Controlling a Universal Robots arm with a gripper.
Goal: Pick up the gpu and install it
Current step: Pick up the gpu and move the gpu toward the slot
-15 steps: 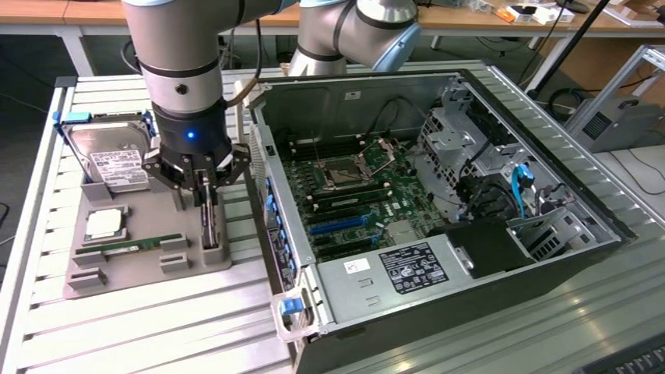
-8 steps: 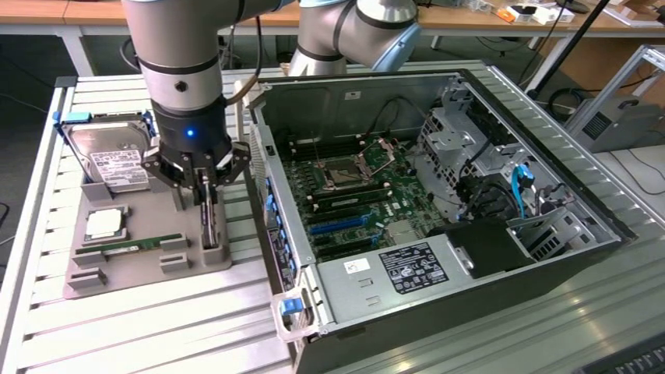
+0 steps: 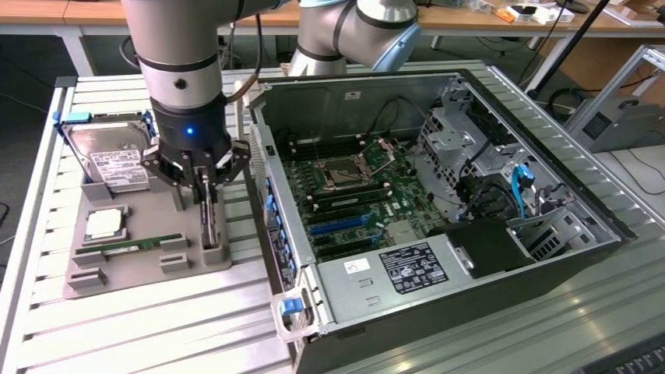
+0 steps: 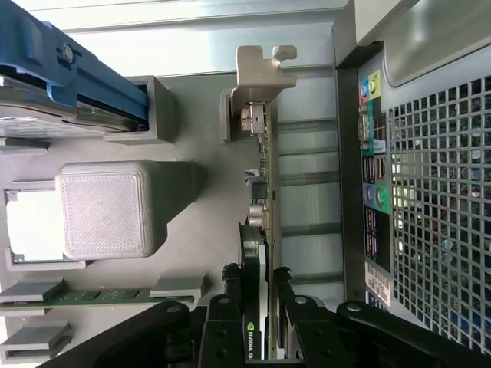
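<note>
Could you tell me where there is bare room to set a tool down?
Bare slats lie between the grey tray and the near edge. Crowded: the tray, where the gripper clasps the gpu, and its gap to the case.

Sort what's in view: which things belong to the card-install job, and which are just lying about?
In the job: graphics card, standing on edge in the grey tray; gripper, closed on it; open computer case.
Lying about: hard drive, processor, memory stick, all in that tray.
</note>
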